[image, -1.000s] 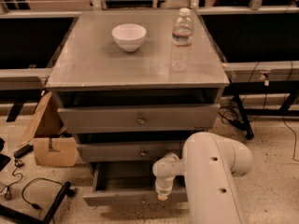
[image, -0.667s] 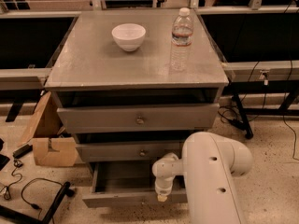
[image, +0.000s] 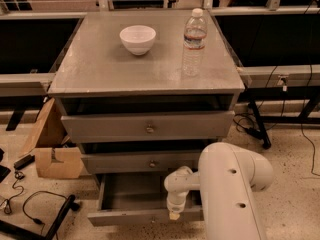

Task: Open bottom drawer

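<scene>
Well out at the foot of the cabinet [image: 100, 71], bottom drawer [image: 131, 194]; gripper [image: 173, 214] down at its front panel, grasp impossible to tell; risk of pulling too far and unseating it, or jerking the cabinet and toppling the bottle [image: 194, 41].

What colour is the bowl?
The bowl is white, clearest in the camera view; the gripper is at the bottom drawer front.

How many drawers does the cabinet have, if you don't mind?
3: top drawer, middle drawer below it, bottom drawer pulled open, with the gripper at its front.
</scene>
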`<action>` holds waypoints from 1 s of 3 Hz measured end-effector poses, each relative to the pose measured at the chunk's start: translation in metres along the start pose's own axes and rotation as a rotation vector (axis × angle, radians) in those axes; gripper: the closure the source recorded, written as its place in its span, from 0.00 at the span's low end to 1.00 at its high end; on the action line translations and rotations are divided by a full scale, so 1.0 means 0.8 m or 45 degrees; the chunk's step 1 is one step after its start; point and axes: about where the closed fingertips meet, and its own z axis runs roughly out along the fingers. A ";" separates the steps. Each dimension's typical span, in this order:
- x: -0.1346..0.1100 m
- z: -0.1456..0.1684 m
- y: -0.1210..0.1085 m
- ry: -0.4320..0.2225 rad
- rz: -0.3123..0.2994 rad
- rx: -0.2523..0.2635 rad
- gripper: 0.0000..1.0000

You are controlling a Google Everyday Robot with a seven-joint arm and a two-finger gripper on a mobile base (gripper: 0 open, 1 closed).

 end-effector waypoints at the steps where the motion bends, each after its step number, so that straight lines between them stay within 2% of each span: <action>1: 0.004 0.005 0.019 -0.014 -0.007 -0.040 1.00; 2: 0.004 0.004 0.017 -0.014 -0.007 -0.040 1.00; 3: 0.006 0.008 0.029 -0.025 -0.011 -0.068 1.00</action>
